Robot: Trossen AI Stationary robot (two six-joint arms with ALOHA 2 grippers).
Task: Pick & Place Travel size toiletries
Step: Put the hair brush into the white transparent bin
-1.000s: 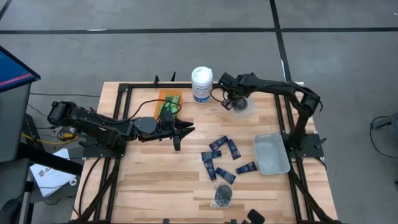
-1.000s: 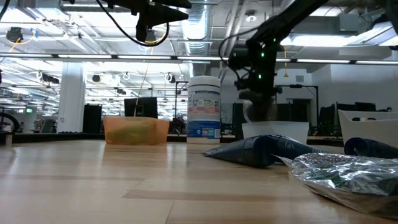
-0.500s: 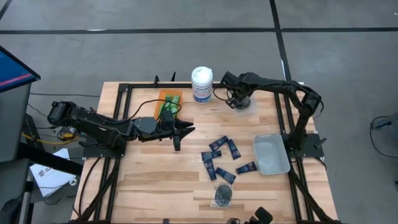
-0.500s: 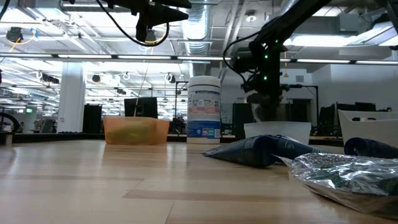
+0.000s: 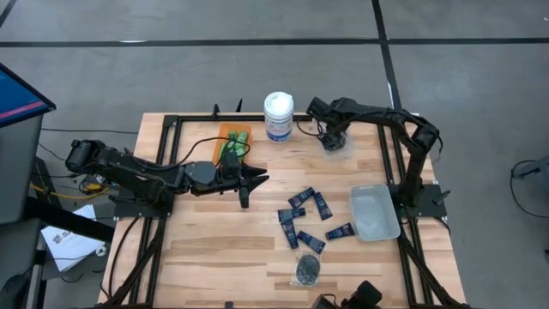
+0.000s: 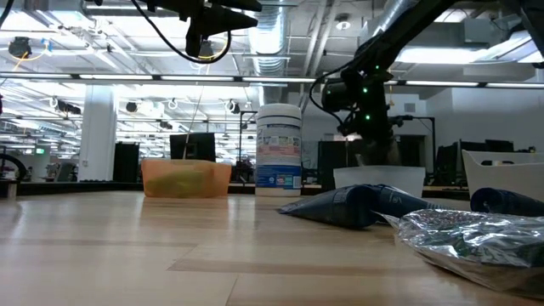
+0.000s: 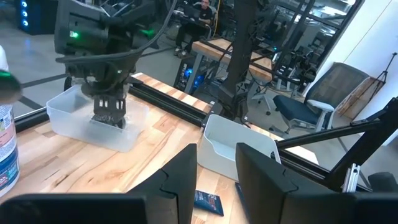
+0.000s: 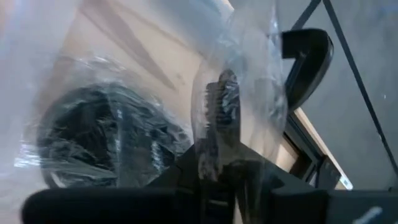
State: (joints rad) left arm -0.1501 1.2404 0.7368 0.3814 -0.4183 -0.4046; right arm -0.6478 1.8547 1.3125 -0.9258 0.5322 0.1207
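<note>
Wooden table (image 5: 214,249): right gripper (image 5: 333,140), beside white canister (image 5: 278,116), clamps packeted disc (image 8: 211,124) over clear bin (image 7: 93,121); release low, squarely inside.

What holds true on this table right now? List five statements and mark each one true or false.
1. The right claw grips a clear packet above the far clear bin. True.
2. The white canister lies on its side. False: it stands upright.
3. The left claw is open and holds nothing. True.
4. The navy tubes all sit inside the right-hand bin. False: they lie on the table beside it.
5. The green bottles are in the orange bin. True.
</note>
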